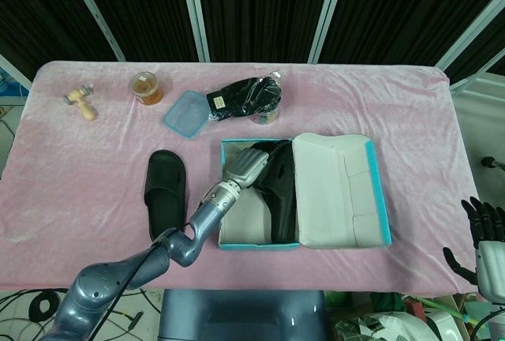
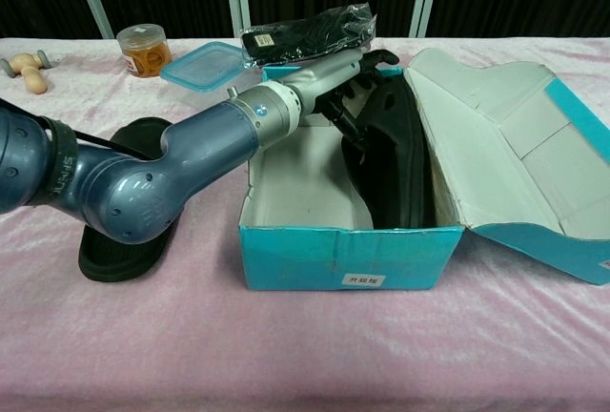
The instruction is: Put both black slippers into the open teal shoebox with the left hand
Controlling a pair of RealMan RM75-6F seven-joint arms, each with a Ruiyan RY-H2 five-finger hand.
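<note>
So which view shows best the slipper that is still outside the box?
The head view: the slipper on the table lies fully visible from above, left of the shoebox. In the chest view the left arm hides most of it.

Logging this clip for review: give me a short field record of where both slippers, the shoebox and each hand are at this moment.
slipper in box: black slipper lies along the right side of the teal shoebox
slipper on table: second black slipper lies on the pink cloth, left of the box
left hand: left hand inside the box, fingers at the boxed slipper's strap; grip unclear
right hand: right hand off the table edge, empty, fingers apart
box lid: lid open, folded out to the right
</note>
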